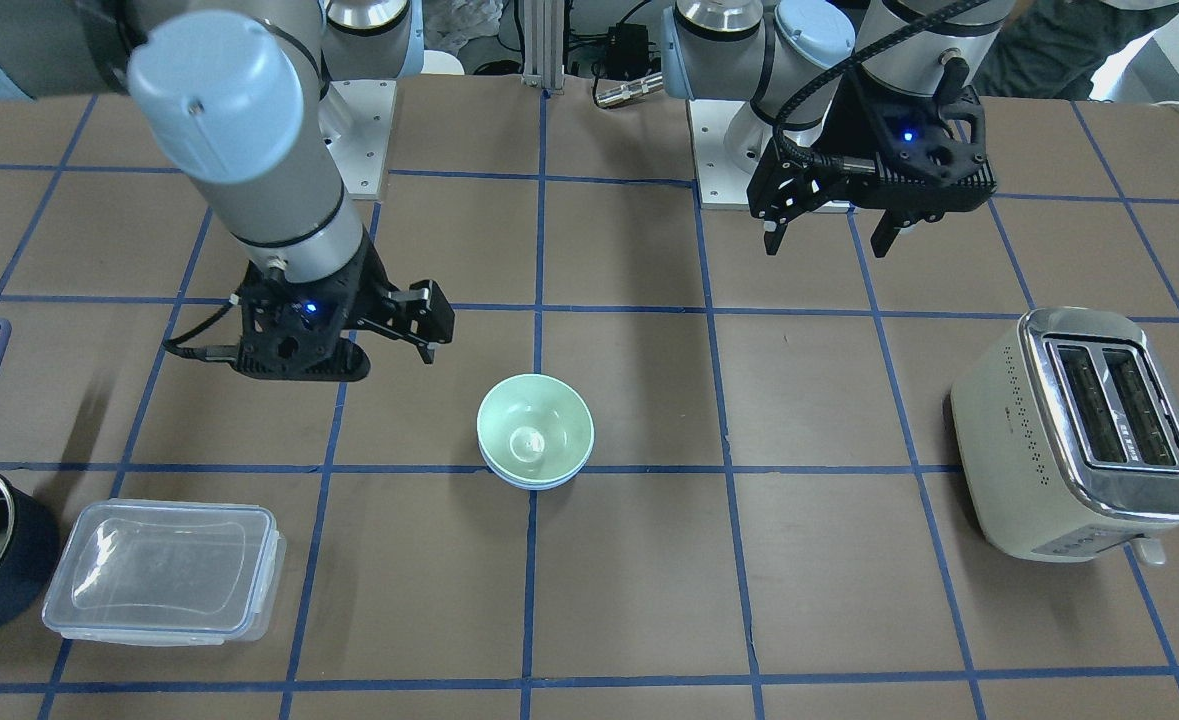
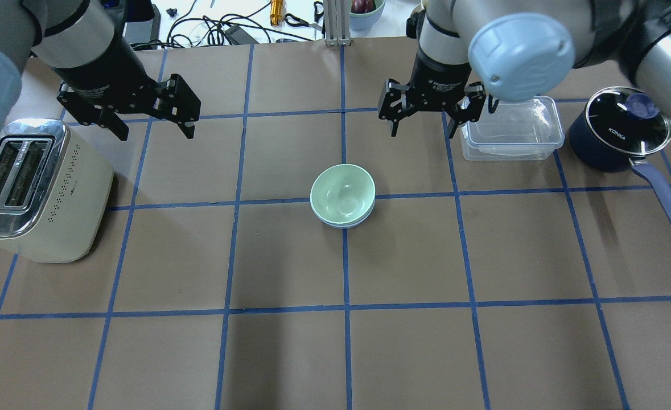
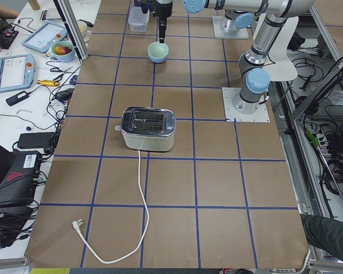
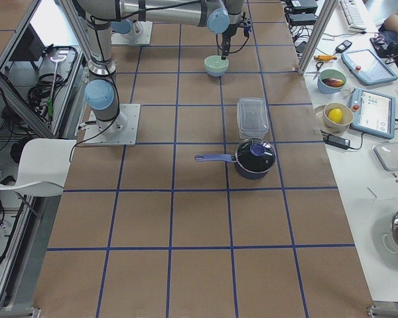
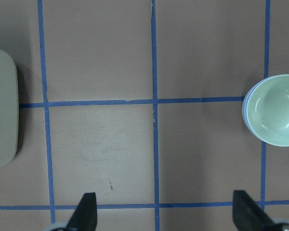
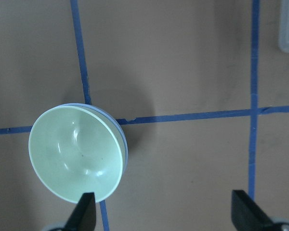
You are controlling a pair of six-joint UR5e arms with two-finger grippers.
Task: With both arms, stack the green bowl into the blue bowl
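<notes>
The green bowl (image 2: 342, 193) sits nested inside the blue bowl (image 2: 344, 224) at the table's middle; only the blue bowl's rim shows beneath it. The stack also shows in the front view, green bowl (image 1: 534, 428) over blue bowl (image 1: 534, 483). My left gripper (image 2: 156, 134) is open and empty, hovering far-left of the bowls, near the toaster. My right gripper (image 2: 423, 132) is open and empty, hovering just beyond and right of the bowls. The left wrist view has the green bowl (image 5: 274, 109) at its right edge. The right wrist view has it (image 6: 77, 151) at lower left.
A cream toaster (image 2: 28, 188) stands at the left. A clear lidded plastic container (image 2: 511, 134) and a dark navy saucepan (image 2: 620, 134) with a long handle stand at the right, close to my right gripper. Blue tape lines grid the brown table.
</notes>
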